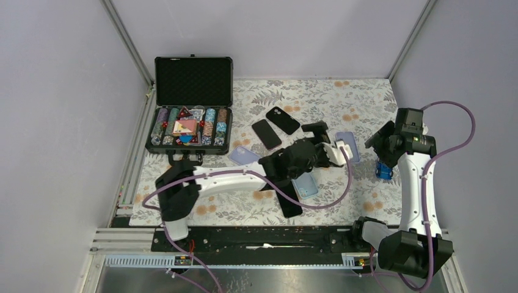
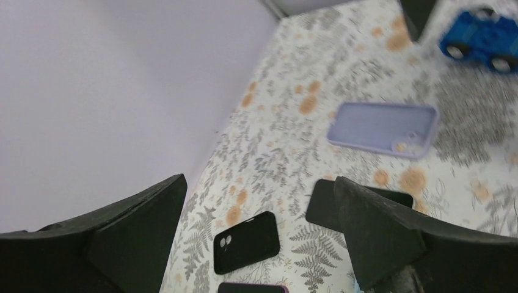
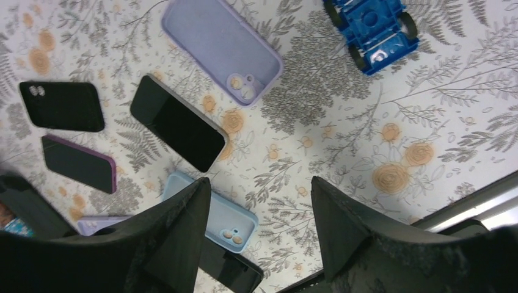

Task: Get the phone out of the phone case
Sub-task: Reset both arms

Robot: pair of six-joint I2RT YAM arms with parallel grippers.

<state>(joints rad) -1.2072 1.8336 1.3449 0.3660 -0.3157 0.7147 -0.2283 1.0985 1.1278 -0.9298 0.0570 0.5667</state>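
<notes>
A bare black phone (image 3: pixel 177 122) lies screen up on the floral cloth, beside an empty lavender phone case (image 3: pixel 223 49) that lies hollow side up. In the left wrist view that phone (image 2: pixel 366 201) shows partly behind my right-hand finger, with the lavender case (image 2: pixel 383 128) beyond it. My left gripper (image 2: pixel 259 183) hangs above them, open wide and holding nothing. From above, the left gripper (image 1: pixel 324 141) hides the phone, and the case (image 1: pixel 346 146) lies just right of it. My right gripper (image 3: pixel 261 183) is open and empty, hovering at the right (image 1: pixel 379 143).
A black case (image 2: pixel 246 242) and a purple-rimmed phone (image 3: pixel 78 163) lie at mid-table. A light blue case (image 1: pixel 304 184), another black phone (image 1: pixel 288 198) and a second lavender case (image 1: pixel 244 155) lie nearer the arms. A blue toy car (image 1: pixel 383 170) stands right; an open poker-chip case (image 1: pixel 192 116) stands back left.
</notes>
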